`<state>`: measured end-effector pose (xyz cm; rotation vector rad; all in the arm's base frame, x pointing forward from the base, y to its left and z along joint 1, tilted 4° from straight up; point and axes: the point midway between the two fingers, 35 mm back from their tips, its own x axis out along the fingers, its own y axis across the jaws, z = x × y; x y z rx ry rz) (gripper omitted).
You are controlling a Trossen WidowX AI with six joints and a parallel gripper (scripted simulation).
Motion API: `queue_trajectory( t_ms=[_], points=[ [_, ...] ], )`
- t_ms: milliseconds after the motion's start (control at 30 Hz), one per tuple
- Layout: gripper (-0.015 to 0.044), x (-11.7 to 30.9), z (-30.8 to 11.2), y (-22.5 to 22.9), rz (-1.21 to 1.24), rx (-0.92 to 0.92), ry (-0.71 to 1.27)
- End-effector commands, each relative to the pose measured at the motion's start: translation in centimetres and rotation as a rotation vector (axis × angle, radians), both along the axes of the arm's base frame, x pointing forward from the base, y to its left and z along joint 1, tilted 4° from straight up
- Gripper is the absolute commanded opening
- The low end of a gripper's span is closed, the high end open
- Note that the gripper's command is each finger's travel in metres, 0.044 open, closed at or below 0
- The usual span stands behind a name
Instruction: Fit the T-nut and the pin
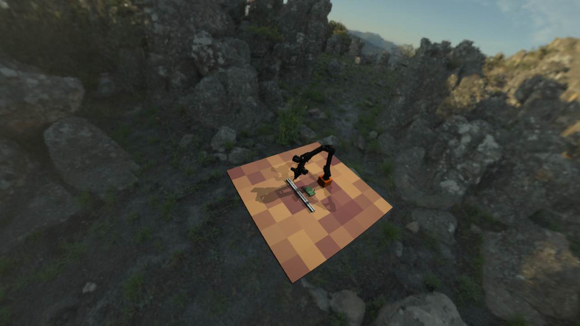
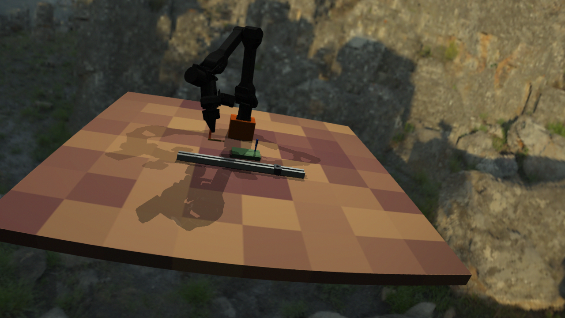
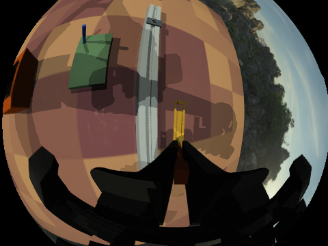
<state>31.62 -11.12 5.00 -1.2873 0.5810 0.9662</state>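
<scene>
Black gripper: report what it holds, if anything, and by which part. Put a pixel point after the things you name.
The black gripper [image 1: 294, 178] [image 2: 213, 131] [image 3: 180, 144] holds the yellow brass T-nut [image 2: 216, 140] [image 3: 179, 126] by its upright orange handle [image 2: 209, 134] [image 3: 181, 173], the jaws closed around it.

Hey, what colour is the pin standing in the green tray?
The pin is blue, clearest in the wrist view.

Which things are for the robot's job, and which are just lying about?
For the job:
- gripper
- brass T-nut
- orange handle
- aluminum rail
- dark bracket
- green tray
- blue pin

Just there:
- rocks
- bushes

No loose extras that I can see on the checkered top.
</scene>
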Motion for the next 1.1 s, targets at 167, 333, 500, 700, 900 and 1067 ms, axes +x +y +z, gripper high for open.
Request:
queue_trajectory(
  t_ms=[167, 333, 500, 700, 900, 1067],
  points=[
    [-0.0150, -0.4, 0.0, 0.2, 0.006, -0.001, -0.032],
    [-0.0150, -0.5, 0.0, 0.2, 0.008, -0.003, -0.050],
    [-0.0150, -0.7, 0.0, 0.3, 0.010, -0.006, -0.067],
    [-0.0150, -0.9, -0.1, 0.3, 0.012, -0.009, -0.087],
    [-0.0150, -1.1, -0.1, 0.4, 0.014, -0.013, -0.108],
    [-0.0150, -1.3, -0.1, 0.4, 0.016, -0.016, -0.125]
  ],
)
